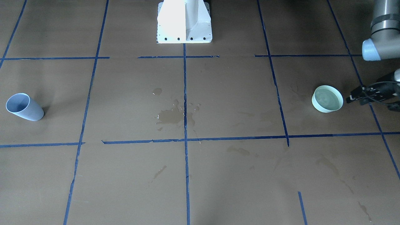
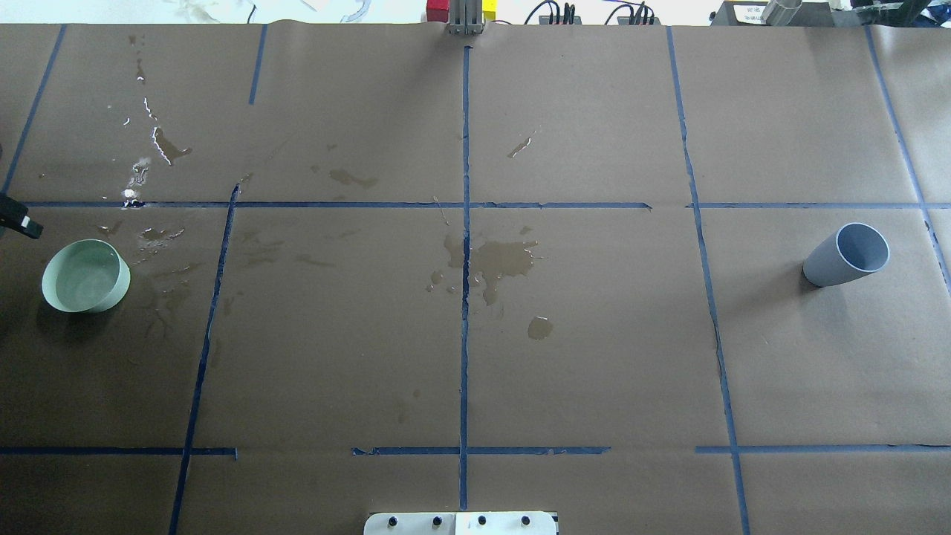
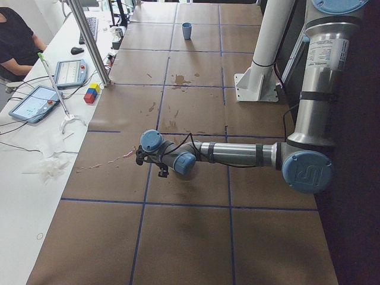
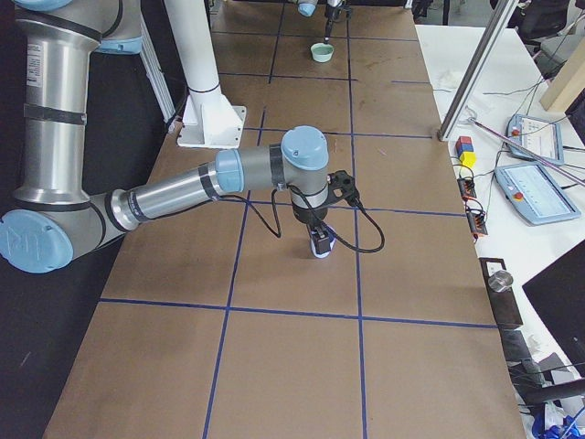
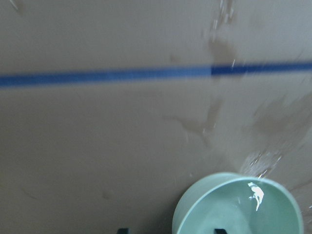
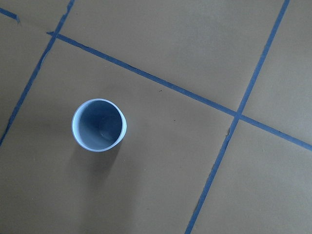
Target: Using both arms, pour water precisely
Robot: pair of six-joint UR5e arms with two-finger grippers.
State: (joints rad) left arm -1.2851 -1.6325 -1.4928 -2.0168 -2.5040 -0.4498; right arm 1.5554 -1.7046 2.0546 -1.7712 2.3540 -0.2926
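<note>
A mint-green bowl [image 1: 327,98] stands upright at my left end of the table, with clear water [image 5: 256,192] glinting inside it. It also shows in the overhead view [image 2: 85,275]. My left gripper [image 1: 351,97] hovers just beside the bowl, apart from it. In the left wrist view its two fingertips [image 5: 123,230] stand apart with nothing held. A light blue cup [image 1: 24,107] stands empty at my right end [image 2: 847,255]. My right gripper [image 4: 320,240] hangs above the cup [image 6: 100,124]. It is open.
Spilled water patches [image 1: 170,115] lie mid-table on the brown paper [image 2: 505,260], with more wet streaks [image 2: 160,145] beyond the bowl. Blue tape lines grid the table. The white pedestal base [image 1: 184,22] stands at the robot's edge. Tablets and an operator [image 3: 18,35] are across the table.
</note>
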